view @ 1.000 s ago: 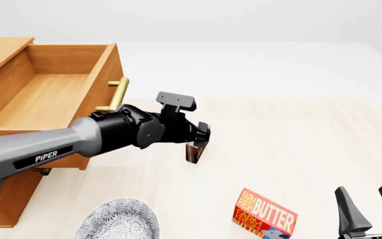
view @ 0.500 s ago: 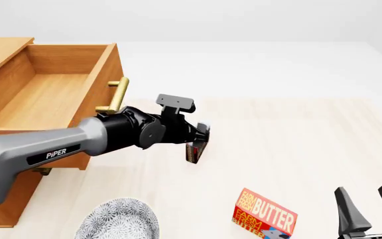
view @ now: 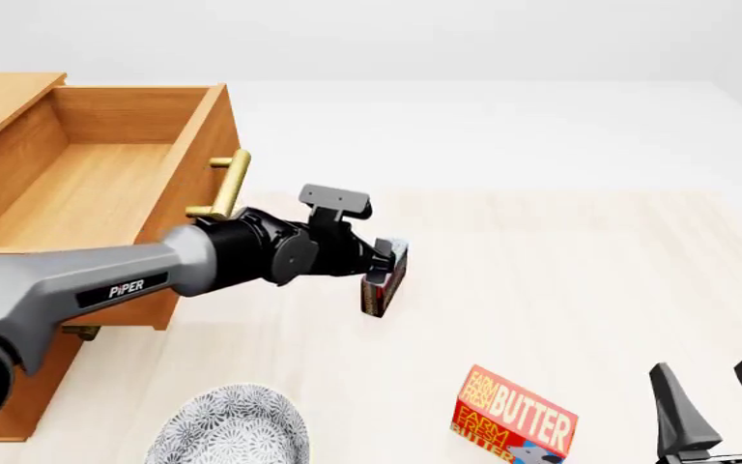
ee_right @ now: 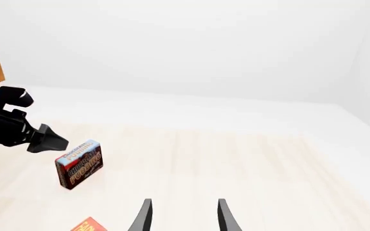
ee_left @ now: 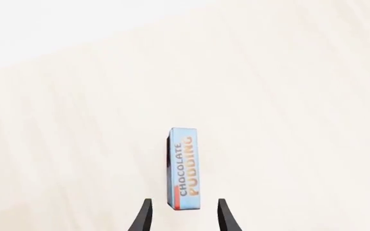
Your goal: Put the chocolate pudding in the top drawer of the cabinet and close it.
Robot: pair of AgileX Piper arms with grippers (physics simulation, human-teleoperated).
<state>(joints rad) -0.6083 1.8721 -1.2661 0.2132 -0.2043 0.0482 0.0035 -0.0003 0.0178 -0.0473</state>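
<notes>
The top drawer (view: 88, 184), upper left of the front view, stands pulled out and bare. The chocolate pudding (view: 382, 287) stands mid-frame on the tabletop (view: 578, 271), ungrasped; the left pincer (view: 394, 261), released, straddles it. Grasping, placing and closing remain.

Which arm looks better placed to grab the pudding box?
The left. Its open gripper already lines up with the pudding, fingers either side. The right gripper sits far off near the butter box.
</notes>
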